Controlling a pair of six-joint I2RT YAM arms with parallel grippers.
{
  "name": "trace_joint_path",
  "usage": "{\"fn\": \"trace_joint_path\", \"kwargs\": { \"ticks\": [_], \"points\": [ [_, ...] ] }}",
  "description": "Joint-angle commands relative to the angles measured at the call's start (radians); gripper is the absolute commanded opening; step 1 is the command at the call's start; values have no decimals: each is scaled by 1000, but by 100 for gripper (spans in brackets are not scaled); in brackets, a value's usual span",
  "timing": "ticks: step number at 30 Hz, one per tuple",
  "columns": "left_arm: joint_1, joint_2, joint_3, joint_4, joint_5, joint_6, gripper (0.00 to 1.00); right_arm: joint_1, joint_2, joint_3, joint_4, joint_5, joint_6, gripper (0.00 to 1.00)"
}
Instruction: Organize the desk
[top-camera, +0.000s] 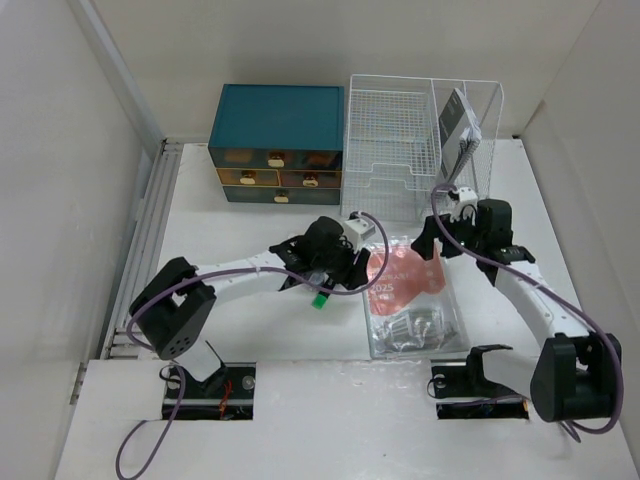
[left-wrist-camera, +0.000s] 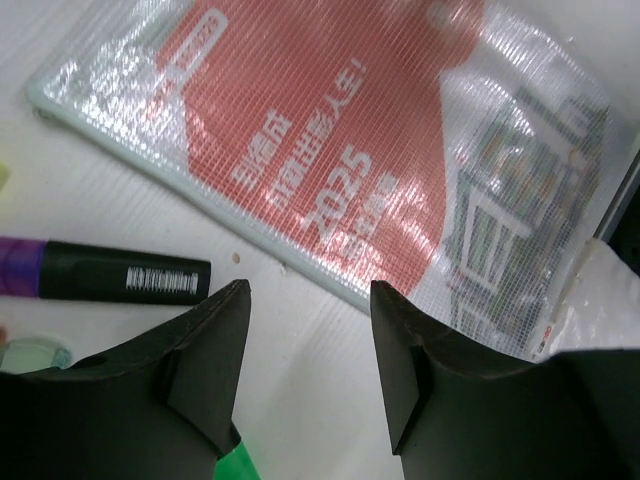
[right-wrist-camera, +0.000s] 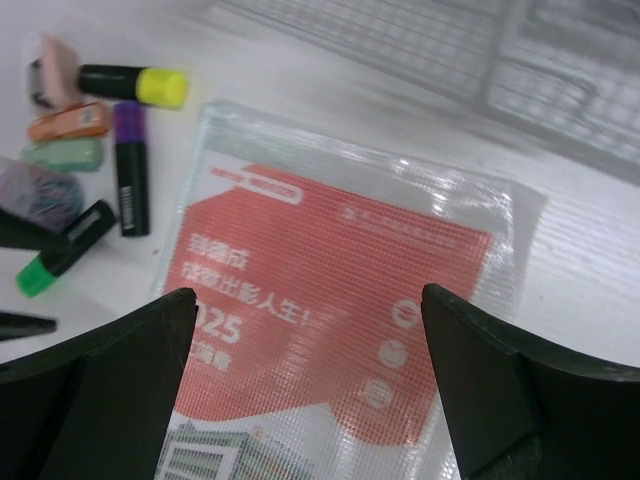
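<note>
On the white desk (top-camera: 250, 330), a clear mesh pouch (top-camera: 405, 295) with a red-printed booklet inside lies flat at the centre. My left gripper (left-wrist-camera: 309, 290) hovers low just left of the pouch (left-wrist-camera: 330, 170), open, with bare desk between its tips. A green marker cap (left-wrist-camera: 235, 465) pokes out under its left finger. A black marker with a purple cap (left-wrist-camera: 100, 278) lies to its left. Over the pouch's far end (right-wrist-camera: 340, 270), my right gripper (right-wrist-camera: 308, 293) stands wide open and empty.
Loose markers and erasers (right-wrist-camera: 90, 130) cluster left of the pouch, among them a yellow-capped marker (right-wrist-camera: 130, 85) and the green marker (right-wrist-camera: 60, 255). At the back stand a teal drawer box (top-camera: 278, 145) and a white wire-mesh rack (top-camera: 420, 140) holding a notebook (top-camera: 460, 125).
</note>
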Motion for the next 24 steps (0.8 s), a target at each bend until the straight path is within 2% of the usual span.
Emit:
{"fn": "trace_joint_path", "kwargs": {
  "ticks": [1,11,24],
  "points": [
    [-3,26,76,58,38,-9,48,-48,56,7,40,110,93,98],
    [-3,98,108,67,49,-18,51,-117,273,48,10,105,133,96],
    [-3,213,147,38,17,-37,52,-146,324,48,-3,72,133,96]
  ]
}}
